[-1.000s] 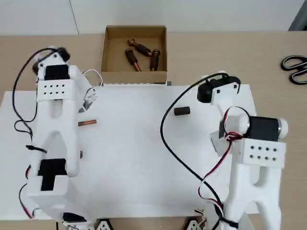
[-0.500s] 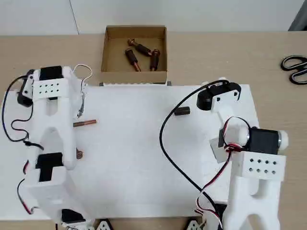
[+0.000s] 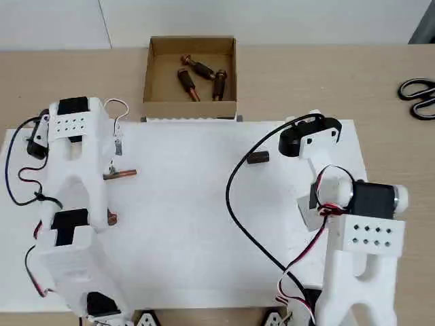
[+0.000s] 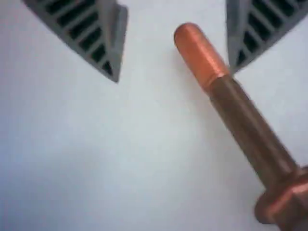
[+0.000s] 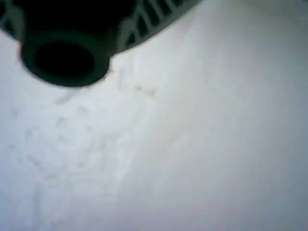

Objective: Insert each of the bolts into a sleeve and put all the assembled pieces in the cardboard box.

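White foam sheet on a wooden table. Copper-coloured metal bolt: flat on the sheet, unmoved. My left gripper: drawn back over it, jaws wide; the wrist view sets the bolt's tip between them. Black cylindrical sleeve: well apart on the sheet.

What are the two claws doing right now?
Left gripper: open, straddling the bolt.
Right gripper: cannot be told.

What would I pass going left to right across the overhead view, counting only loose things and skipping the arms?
bolt lying beside the left arm → cardboard box → black sleeve → scissors
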